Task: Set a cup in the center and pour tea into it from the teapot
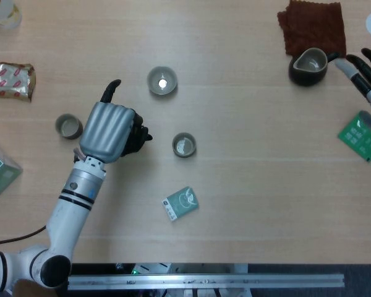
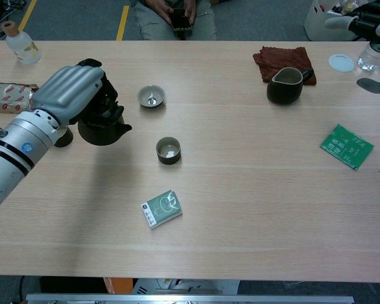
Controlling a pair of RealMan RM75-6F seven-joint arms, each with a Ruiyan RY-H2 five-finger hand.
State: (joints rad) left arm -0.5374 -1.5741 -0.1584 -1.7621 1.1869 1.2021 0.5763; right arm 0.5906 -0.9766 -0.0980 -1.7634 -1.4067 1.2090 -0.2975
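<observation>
Now left hand (image 1: pixel 108 130) is gripping the teapot (image 2: pixel 100 126), fingers wrapped over its top and handle side, thumb sticking up; pot is being held off the table (image 2: pixel 253 190), spout pointing right toward the middle cup (image 1: pixel 184 145). That grip is leaving the spout free for tipping. Middle cup is sitting at frame centre in both views, just right of the spout, apart from it, so placing looks done and pouring looks like the step in hand. Second cup (image 1: pixel 162 81) is sitting above it, third small cup (image 1: pixel 68 126) just left of the hand. Green packet (image 1: pixel 180 203) is lying below centre. Right hand (image 1: pixel 370 77) is still moving away at the right edge, fingers spread, holding nothing, near the dark pitcher (image 1: pixel 308 66) and brown cloth (image 1: pixel 314 25), out of the pouring path.
</observation>
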